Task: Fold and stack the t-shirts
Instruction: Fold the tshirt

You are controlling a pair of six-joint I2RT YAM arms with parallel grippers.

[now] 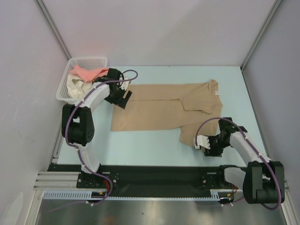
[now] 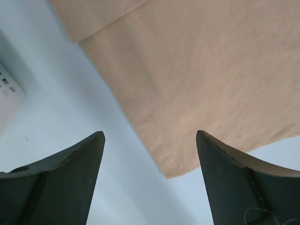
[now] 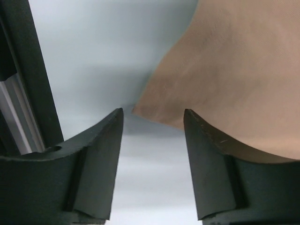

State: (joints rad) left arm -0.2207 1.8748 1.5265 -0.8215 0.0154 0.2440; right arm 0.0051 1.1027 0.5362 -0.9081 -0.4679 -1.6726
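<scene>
Your right hand (image 3: 152, 115) sits low at the near corner of the tan t-shirt (image 3: 234, 70), fingers parted, nothing gripped. Your left hand (image 2: 150, 136) is also released, over the shirt's left edge, near the white basket (image 1: 89, 61). The shirt lies partly folded on the bench (image 1: 150, 145), collar to the right. A salmon-pink t-shirt (image 1: 86, 72) and a cream-white t-shirt (image 1: 75, 86) lie in the basket.

Far-left corner's blocked by the white basket (image 1: 89, 59). The tan t-shirt (image 1: 154, 112) hogs the middle of the table (image 1: 140, 146), lying flat. Open lanes: the bare strip near it, the far edge, and a thin gap along the right.
</scene>
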